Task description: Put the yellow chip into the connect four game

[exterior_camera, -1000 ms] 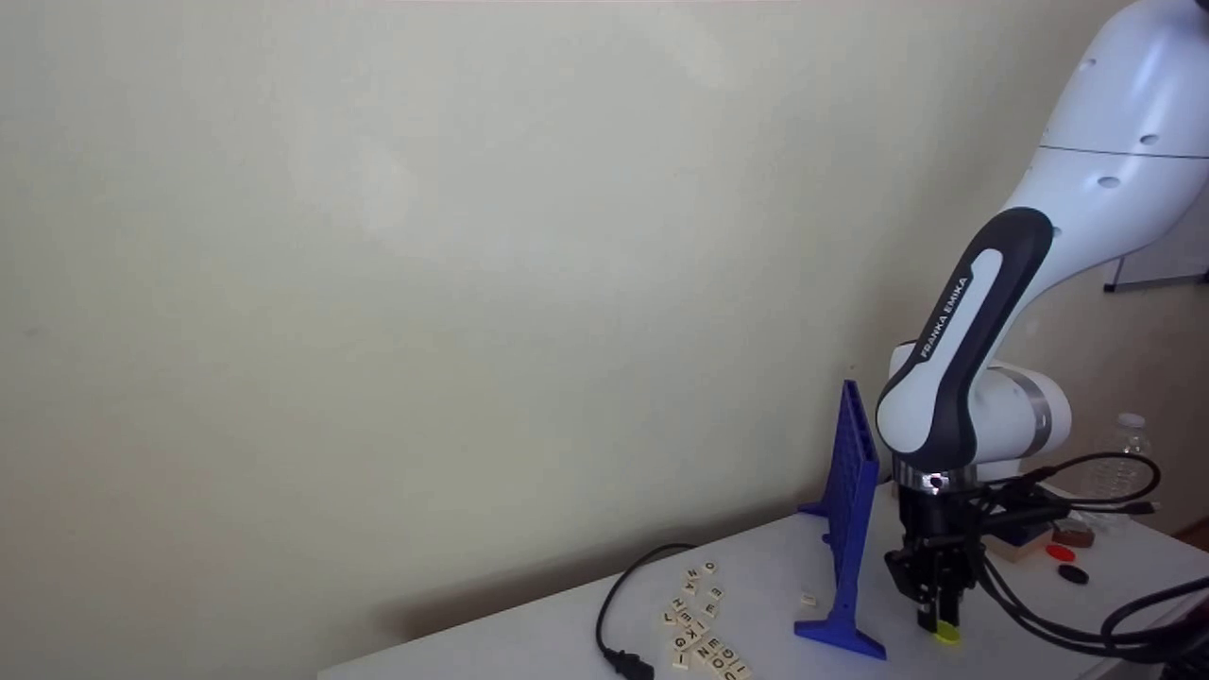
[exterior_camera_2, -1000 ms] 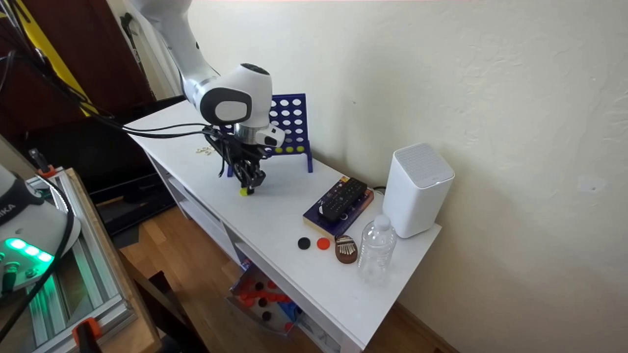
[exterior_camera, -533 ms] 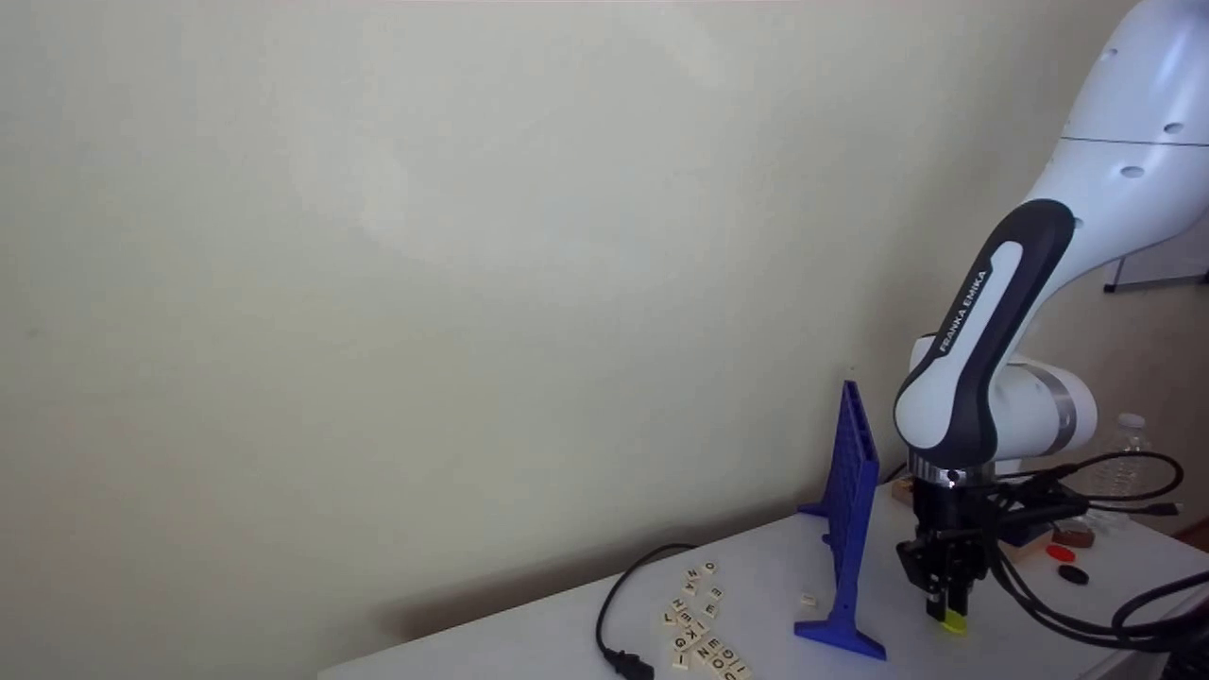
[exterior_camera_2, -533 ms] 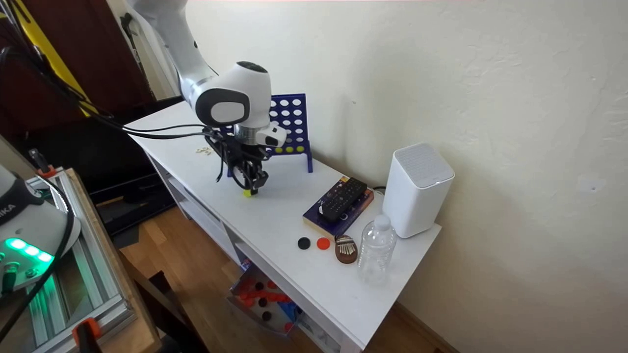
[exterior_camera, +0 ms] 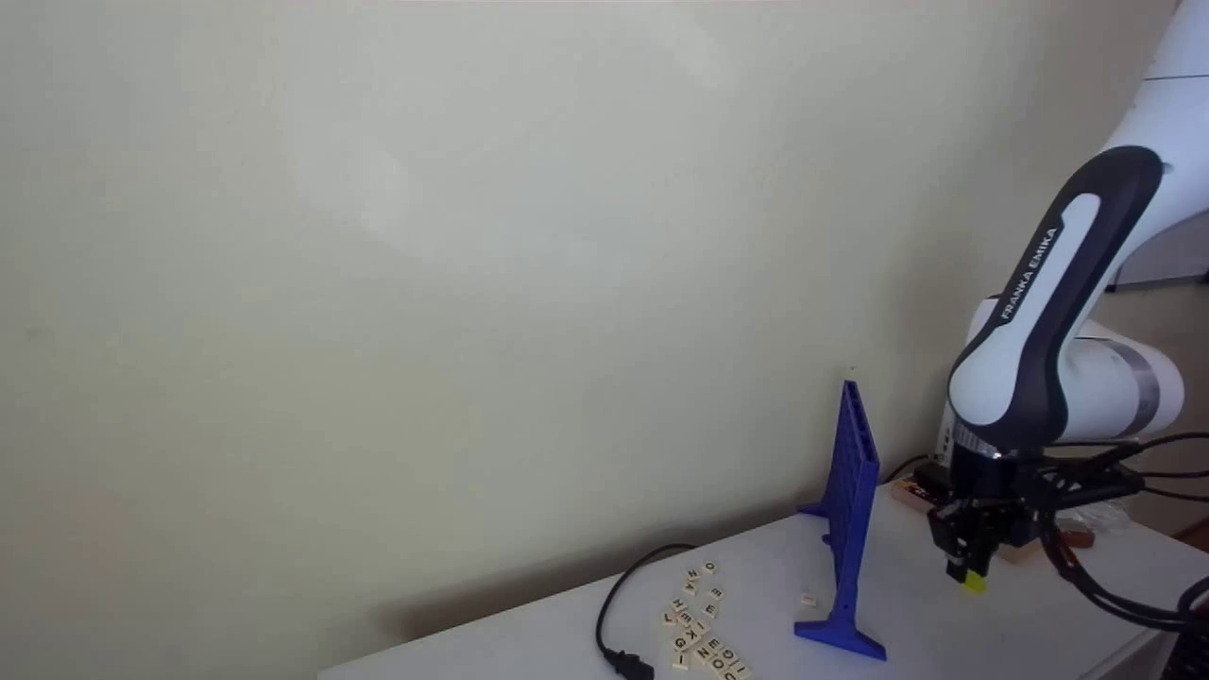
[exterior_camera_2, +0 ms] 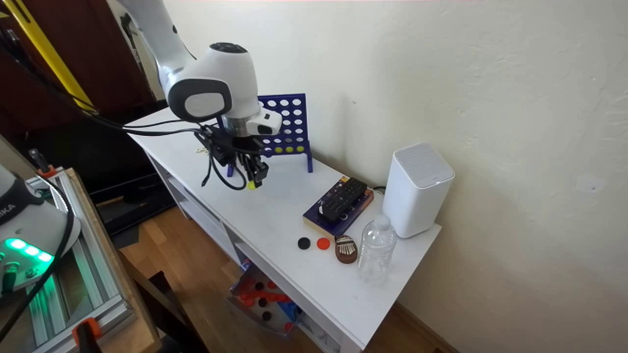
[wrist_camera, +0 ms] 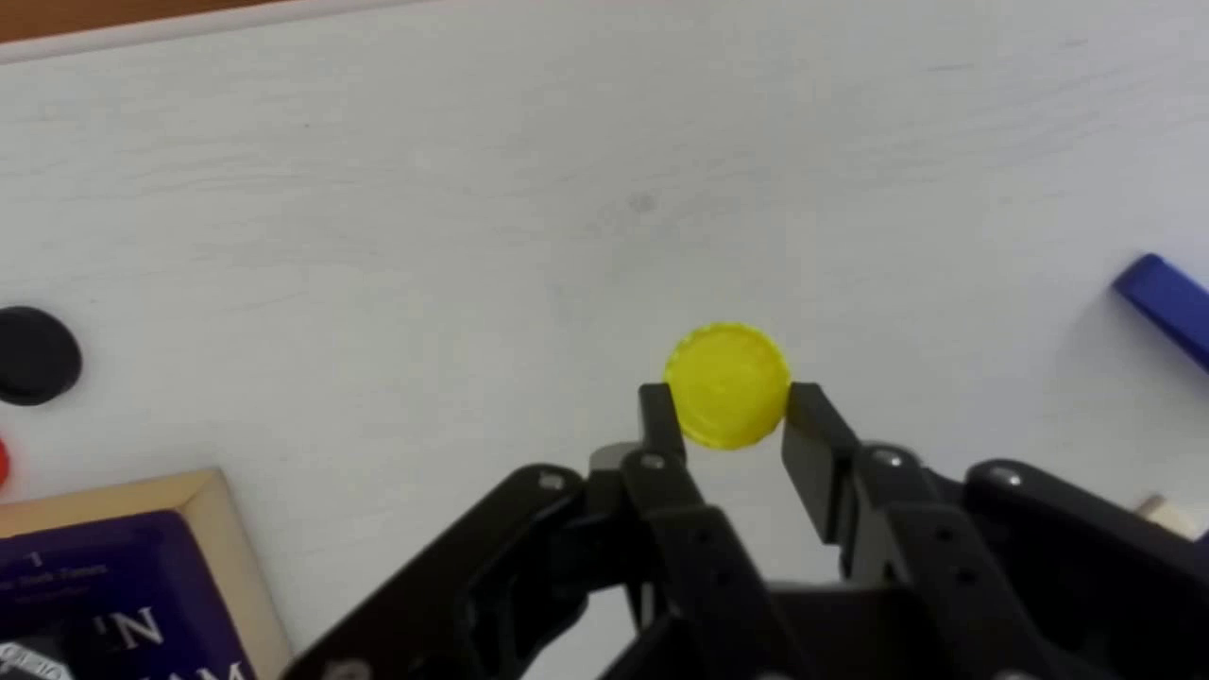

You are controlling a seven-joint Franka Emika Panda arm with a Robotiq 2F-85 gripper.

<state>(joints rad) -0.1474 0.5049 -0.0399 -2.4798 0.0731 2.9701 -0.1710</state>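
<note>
green lights (exterior_camera_2: 32, 250) glow on a white housing (exterior_camera_2: 41, 223), far left in an exterior view. above it, a yellow strip (exterior_camera_2: 53, 56) slants down against dark red. black cables (exterior_camera_2: 162, 132) run across to the arm (exterior_camera_2: 240, 73). letter tiles (exterior_camera_2: 202, 150) lie on the white counter (exterior_camera_2: 279, 211), partly hidden by the arm and cables.

next: end effector (wrist_camera: 732, 389), clamped on the yellow chip (wrist_camera: 725, 378). wrist view shows the chip pinched at opposite edges, round face in plain sight. chip looks to be up off the counter.

under the counter's front edge, a clear bin (exterior_camera_2: 251, 314) with red and black discs (exterior_camera_2: 266, 316) in it.

connect four game (exterior_camera_2: 291, 117) stands upright behind the arm, left part covered. three yellow discs (exterior_camera_2: 289, 149) show at the right end of its bottom row. chip is apart from the game in both exterior views.

going right, flat on the counter: black disc (exterior_camera_2: 304, 243), then red disc (exterior_camera_2: 323, 243), near each other, not touching. book (exterior_camera_2: 336, 225) lies behind them, black remote (exterior_camera_2: 343, 198) on top of it. brown thumb piano (exterior_camera_2: 346, 250) sits just beside the red disc, near the book's corner. clear bottle (exterior_camera_2: 377, 252) stands right of that, cap on. far right, white box (exterior_camera_2: 418, 193), upright near the counter's end, behind the bottle from this side.
</note>
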